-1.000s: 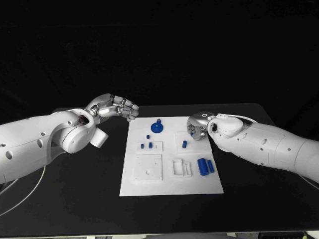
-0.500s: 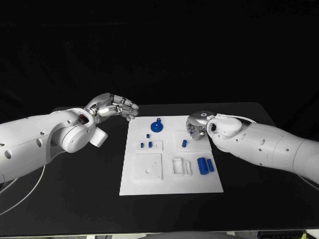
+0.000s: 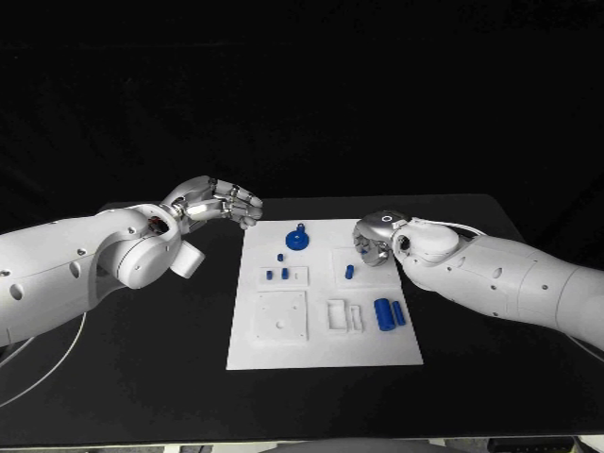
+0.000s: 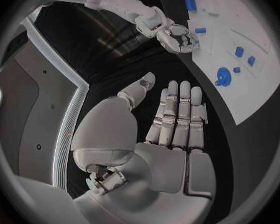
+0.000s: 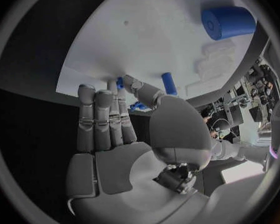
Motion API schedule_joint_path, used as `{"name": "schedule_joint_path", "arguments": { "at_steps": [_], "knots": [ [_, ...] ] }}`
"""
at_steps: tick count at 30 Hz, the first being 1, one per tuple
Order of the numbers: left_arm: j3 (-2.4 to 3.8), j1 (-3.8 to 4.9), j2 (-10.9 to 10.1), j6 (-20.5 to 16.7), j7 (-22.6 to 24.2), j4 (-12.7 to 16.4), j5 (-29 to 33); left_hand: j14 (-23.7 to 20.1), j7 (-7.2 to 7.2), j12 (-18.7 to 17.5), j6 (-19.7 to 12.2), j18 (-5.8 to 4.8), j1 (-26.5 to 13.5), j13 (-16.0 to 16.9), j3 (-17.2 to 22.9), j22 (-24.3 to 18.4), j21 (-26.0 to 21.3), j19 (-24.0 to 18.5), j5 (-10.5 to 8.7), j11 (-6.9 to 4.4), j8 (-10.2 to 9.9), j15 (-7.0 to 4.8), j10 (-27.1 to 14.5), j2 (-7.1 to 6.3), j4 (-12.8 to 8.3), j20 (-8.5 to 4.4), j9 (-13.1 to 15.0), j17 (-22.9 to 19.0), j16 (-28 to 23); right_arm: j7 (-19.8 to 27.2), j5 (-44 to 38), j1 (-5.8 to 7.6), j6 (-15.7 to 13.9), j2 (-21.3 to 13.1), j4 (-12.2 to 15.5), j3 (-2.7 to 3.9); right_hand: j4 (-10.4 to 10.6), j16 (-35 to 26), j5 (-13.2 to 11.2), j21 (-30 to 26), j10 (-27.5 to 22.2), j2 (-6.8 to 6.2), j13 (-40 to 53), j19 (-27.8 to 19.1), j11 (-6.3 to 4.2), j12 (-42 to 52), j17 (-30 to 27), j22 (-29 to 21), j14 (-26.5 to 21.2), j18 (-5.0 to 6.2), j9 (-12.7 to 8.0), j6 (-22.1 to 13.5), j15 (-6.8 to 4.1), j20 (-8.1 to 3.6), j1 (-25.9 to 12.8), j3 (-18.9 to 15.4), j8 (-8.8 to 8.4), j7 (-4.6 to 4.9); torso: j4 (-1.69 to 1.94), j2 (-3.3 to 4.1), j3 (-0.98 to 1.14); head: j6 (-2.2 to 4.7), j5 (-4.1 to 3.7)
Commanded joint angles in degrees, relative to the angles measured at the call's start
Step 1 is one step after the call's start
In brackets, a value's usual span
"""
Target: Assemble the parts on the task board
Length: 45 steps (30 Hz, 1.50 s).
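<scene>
Left hand open, empty; right prob. grips small blue part; fat blue part (image 3: 381, 314) prob. lengthwise on task board (image 3: 323, 354).

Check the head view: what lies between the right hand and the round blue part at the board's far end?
Only bare white task board separates the right hand from the round blue part; nothing lies between them.

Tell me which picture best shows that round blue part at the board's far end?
The head view: the round blue part sits whole and unblocked on the board. The left wrist view shows it small and bent. In the right wrist view I cannot pick it out.
</scene>
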Motion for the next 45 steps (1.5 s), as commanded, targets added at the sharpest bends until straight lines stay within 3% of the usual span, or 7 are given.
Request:
{"name": "schedule_joint_path", "arguments": {
  "at_steps": [1,8,14,26,30,34,45],
  "knots": [
    [0.04,0.02,0.1,0.8,0.4,0.0,0.4,0.4,-0.03,-0.2,-0.5,1.06,-0.1,-0.1,-0.3,0.1,-0.3,0.0,0.0,-0.06,0.2,-0.07,-0.5,0.25,0.0,0.34,-0.1,0.1,-0.3,0.0,-0.9,-0.56,-0.5,-0.3,0.2,-0.31,0.0,0.3,-0.1,0.4,1.0,0.15,0.2,0.6,-0.15,0.4,0.1,0.2,0.1,3.69,0.2,0.3,-0.24,-0.11,0.4,0.5,0.21,-0.07,-0.03,0.01,-0.01,0.1,0.03],
    [0.04,0.02,0.1,0.8,0.4,-0.3,0.6,0.4,-0.01,-0.2,-0.5,1.05,-0.1,-0.1,-0.3,0.1,-0.4,0.0,0.0,-0.05,0.2,-0.06,-0.5,0.26,0.0,0.35,-0.1,0.1,-0.4,0.5,-0.4,-0.53,-1.5,-1.7,1.7,-0.17,0.0,0.3,-0.1,0.8,1.2,-0.05,0.4,0.7,-0.23,0.3,0.5,0.4,0.3,3.69,0.5,0.4,-0.31,-0.26,0.5,0.8,0.34,-0.13,-0.07,-0.01,0.01,0.07,0.03],
    [0.04,0.02,-0.1,0.8,0.4,-0.5,1.0,0.4,0.0,-0.2,-0.5,1.05,-0.1,-0.1,-0.3,0.1,-0.4,0.0,0.0,-0.04,0.2,-0.06,-0.6,0.24,0.0,0.35,-0.1,0.1,-0.4,1.1,0.9,-0.32,-1.8,-2.9,3.8,1.44,0.0,0.4,-0.1,0.9,1.3,-0.15,0.5,0.7,-0.25,0.3,0.6,0.5,0.3,3.69,0.6,0.5,-0.34,-0.31,0.5,0.8,0.38,-0.16,-0.14,0.0,0.0,0.1,0.03],
    [0.04,0.02,-0.1,1.0,0.4,-0.8,1.0,0.4,0.03,-0.2,-0.6,1.04,-0.1,-0.1,-0.3,0.1,-0.4,0.0,0.0,-0.01,0.2,-0.04,-0.6,0.21,0.0,0.37,-0.1,0.2,-0.5,2.0,3.1,0.79,-0.5,-4.3,6.2,2.64,0.2,0.4,-0.1,1.0,1.3,-0.17,0.5,0.7,-0.26,0.3,0.7,0.6,0.3,3.69,0.8,0.4,-0.35,-0.35,0.4,0.9,0.4,-0.17,-0.08,0.05,0.02,0.19,-0.11],
    [0.04,0.02,-0.2,1.1,0.3,-0.9,1.2,0.4,0.03,-0.2,-0.6,1.03,-0.1,-0.1,-0.3,0.1,-0.4,0.0,0.0,-0.01,0.2,-0.04,-0.6,0.2,0.0,0.37,-0.1,0.2,-0.5,2.3,5.4,0.86,0.2,-5.6,8.5,3.88,0.2,0.4,-0.1,1.0,1.3,-0.17,0.6,0.7,-0.26,0.2,0.8,0.7,0.3,3.69,0.8,0.4,-0.35,-0.36,0.4,0.9,0.39,-0.17,-0.04,0.06,0.01,0.12,-0.07],
    [0.04,0.02,-0.3,1.0,0.4,-1.1,1.2,0.4,0.04,-0.2,-0.6,1.03,-0.1,-0.2,-0.3,0.1,-0.4,0.0,0.0,-0.01,0.2,-0.04,-0.6,0.2,0.0,0.37,-0.1,0.2,-0.6,2.6,7.5,1.24,0.4,-7.5,12.4,5.64,0.2,0.3,-0.1,1.1,1.3,-0.15,0.6,0.7,-0.25,0.2,0.8,0.7,0.3,3.69,0.8,0.4,-0.34,-0.38,0.4,0.9,0.39,-0.16,-0.1,0.02,-0.03,0.06,0.21],
    [0.03,0.04,0.1,0.0,0.8,-1.7,2.0,0.4,0.04,-0.2,-0.6,1.03,0.0,-0.2,-0.3,0.1,-0.5,0.0,0.0,0.0,0.2,-0.03,-0.7,0.2,0.0,0.38,-0.1,0.3,-0.6,4.7,12.2,2.11,0.1,-6.8,19.5,5.94,0.3,0.2,-0.1,1.2,1.1,0.16,0.7,0.6,-0.16,0.0,1.0,0.9,0.2,3.69,1.0,0.2,-0.26,-0.57,0.3,0.9,0.29,-0.07,-0.3,-0.21,-0.06,0.24,2.35]
  ]
}}
